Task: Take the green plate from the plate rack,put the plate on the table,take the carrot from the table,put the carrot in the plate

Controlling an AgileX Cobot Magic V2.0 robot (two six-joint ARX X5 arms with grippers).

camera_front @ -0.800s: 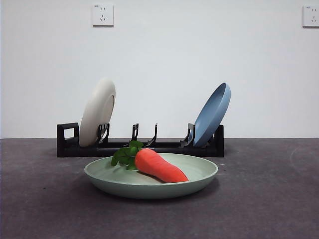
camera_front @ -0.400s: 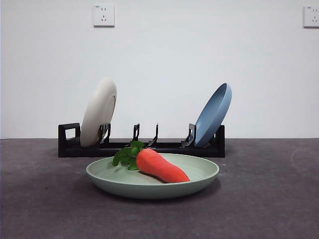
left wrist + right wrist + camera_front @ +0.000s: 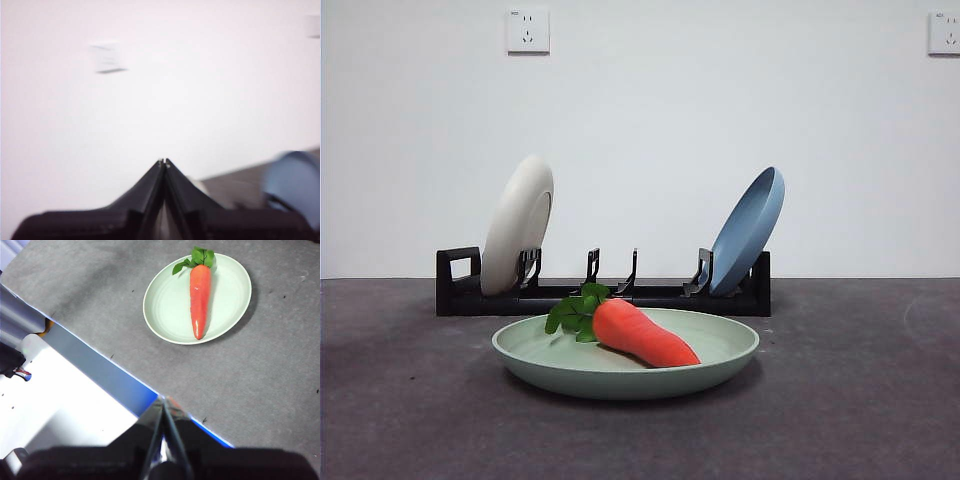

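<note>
The green plate (image 3: 625, 368) lies flat on the dark grey table (image 3: 840, 400), in front of the black plate rack (image 3: 603, 292). The carrot (image 3: 638, 333) rests inside it, leaves toward the rack; the right wrist view shows the same carrot (image 3: 200, 299) in the green plate (image 3: 165, 300) from above. My right gripper (image 3: 164, 401) is shut and empty, high above the table edge and well away from the plate. My left gripper (image 3: 163, 162) is shut and empty, raised and facing the white wall. Neither gripper appears in the front view.
A cream-white plate (image 3: 516, 226) leans in the rack's left slot and a blue plate (image 3: 747, 231) in its right slot; the blue plate (image 3: 294, 185) also shows blurred in the left wrist view. A white and blue table border (image 3: 100, 375) lies below the right gripper.
</note>
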